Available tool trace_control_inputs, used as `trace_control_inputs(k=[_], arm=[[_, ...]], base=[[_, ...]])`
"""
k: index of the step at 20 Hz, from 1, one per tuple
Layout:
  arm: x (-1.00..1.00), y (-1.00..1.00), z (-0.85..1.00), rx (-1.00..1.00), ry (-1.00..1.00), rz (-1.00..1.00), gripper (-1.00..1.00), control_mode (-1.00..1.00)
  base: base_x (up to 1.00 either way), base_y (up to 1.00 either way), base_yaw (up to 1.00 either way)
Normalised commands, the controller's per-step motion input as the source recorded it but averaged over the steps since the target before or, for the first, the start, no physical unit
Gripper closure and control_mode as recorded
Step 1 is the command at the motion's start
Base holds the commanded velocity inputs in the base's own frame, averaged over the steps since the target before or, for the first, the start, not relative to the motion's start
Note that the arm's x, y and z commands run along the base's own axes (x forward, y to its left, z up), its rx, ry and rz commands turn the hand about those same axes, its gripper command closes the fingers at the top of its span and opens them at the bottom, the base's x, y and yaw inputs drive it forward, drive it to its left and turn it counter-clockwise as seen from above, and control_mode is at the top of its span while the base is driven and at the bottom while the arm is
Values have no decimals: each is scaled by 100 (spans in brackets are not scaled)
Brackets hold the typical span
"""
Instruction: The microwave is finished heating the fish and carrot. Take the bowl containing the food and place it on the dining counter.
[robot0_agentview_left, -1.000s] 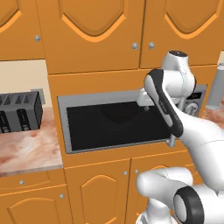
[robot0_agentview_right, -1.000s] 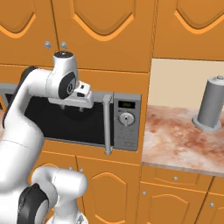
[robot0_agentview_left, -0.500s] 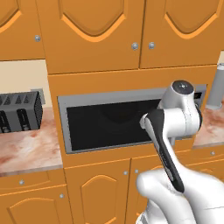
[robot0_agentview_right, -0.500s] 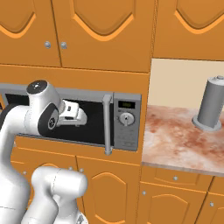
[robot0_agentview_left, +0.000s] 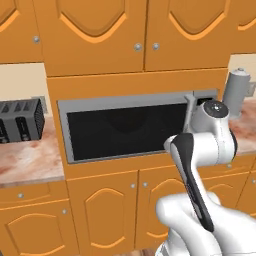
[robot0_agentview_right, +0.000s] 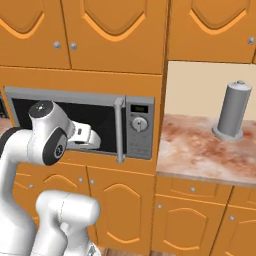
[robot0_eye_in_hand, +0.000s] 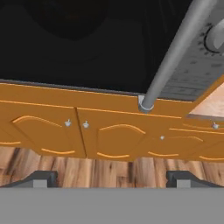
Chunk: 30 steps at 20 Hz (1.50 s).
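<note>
We see a black slotted toaster (robot0_agentview_left: 19, 126) left of the microwave (robot0_agentview_left: 130, 131), whose dark glass door is shut; a bowl is only a faint round shadow behind it. Our gripper (robot0_agentview_right: 89, 140) sits just left of the bar handle (robot0_agentview_right: 119, 130), jaws wide apart, empty. Right of the microwave, a grey cylinder (robot0_agentview_right: 232, 110) stands on marbled stone counter (robot0_agentview_right: 195, 155); orange wood cabinets surround.
</note>
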Motion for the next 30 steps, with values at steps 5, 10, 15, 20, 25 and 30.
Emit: trace_control_inputs(k=[5, 10, 15, 20, 25, 30], arm=[[0, 0, 0, 0, 0, 0, -100, 100], [0, 0, 0, 0, 0, 0, -100, 100], [-6, -3, 4, 0, -2, 0, -100, -100], [0, -12, 20, 1, -14, 0, -100, -100], [40, -18, 14, 2, -16, 0, -100, -100], [74, -24, 1, 4, -4, 0, -100, -100]], base=[[-49, -35, 0], [-40, -34, 0], [0, 0, 0], [0, 0, 0], [0, 0, 0], [0, 0, 0]])
